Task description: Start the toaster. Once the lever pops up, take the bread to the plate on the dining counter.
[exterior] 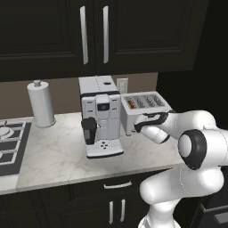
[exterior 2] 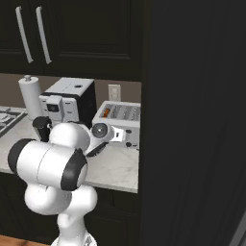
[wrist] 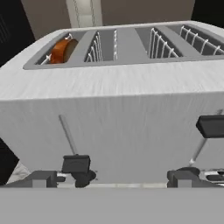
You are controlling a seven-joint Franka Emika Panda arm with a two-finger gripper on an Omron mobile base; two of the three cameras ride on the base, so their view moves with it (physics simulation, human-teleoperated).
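Pincer (wrist: 111,177) spread wide, holding nothing, right up against the toaster (exterior: 144,107) front. Toaster sits on the tabletop (exterior: 58,151) beside the coffee machine (exterior: 100,118); bread (wrist: 62,50) down in the far-left slot. Step looks like starting it; next prob. press a lever (wrist: 76,163) down.

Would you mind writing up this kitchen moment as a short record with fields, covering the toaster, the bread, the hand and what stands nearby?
toaster: on the marble counter, against the wall
slots: four on top
bread: down in the leftmost slot, hand view
levers: left one low, right one higher
hand: open, right at the toaster's front, holding nothing
coffee machine: just left of the toaster
paper towel roll: further left, upright
stove: at the counter's left end
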